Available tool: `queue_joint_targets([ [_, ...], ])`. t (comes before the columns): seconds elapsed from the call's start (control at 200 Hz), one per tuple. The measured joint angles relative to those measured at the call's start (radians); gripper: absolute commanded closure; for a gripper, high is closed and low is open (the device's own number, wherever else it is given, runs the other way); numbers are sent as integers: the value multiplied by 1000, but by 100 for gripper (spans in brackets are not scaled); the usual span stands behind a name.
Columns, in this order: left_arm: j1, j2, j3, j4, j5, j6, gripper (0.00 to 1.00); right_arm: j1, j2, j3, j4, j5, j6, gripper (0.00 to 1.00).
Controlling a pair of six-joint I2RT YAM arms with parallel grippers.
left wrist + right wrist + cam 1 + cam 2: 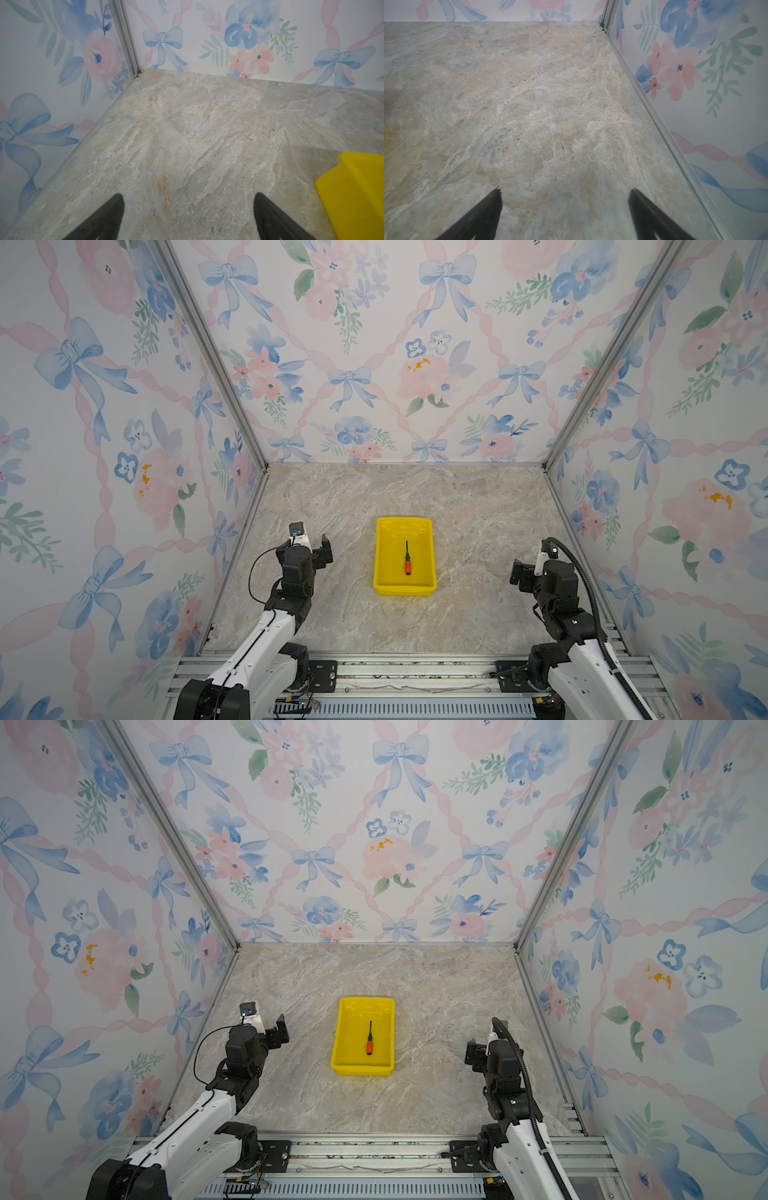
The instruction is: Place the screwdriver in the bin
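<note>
Left: left gripper, jaws spread wide and empty, poised over bare marble-patterned counter, close to the left floral wall and clear of the bin.

Centre: yellow bin flat on the counter between the two arms, with a corner of the bin at the edge of the left wrist view. Inside, screwdriver lying on the bin floor near the middle, red-orange handle toward the robot, thin dark shaft toward the back wall. Same placement of the screwdriver in both top views.

Right: right gripper, jaws likewise spread wide, nothing between them, over bare counter beside the right wall.
</note>
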Motion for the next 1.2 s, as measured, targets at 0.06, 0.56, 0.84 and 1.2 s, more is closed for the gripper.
queue_joint_targets([
  [0.06,4,20,-9,10,-1,19,2,0,12,-31,42,0,-6,3],
  [0.56,61,252,-75,287,8,46,2,-2,305,-65,407,-2,-21,3],
  [0.84,66,413,-41,452,39,72,2,-7,564,-4,601,-9,-41,3],
  [1.2,74,565,9,615,86,122,2,-11,862,180,769,-25,-48,3],
])
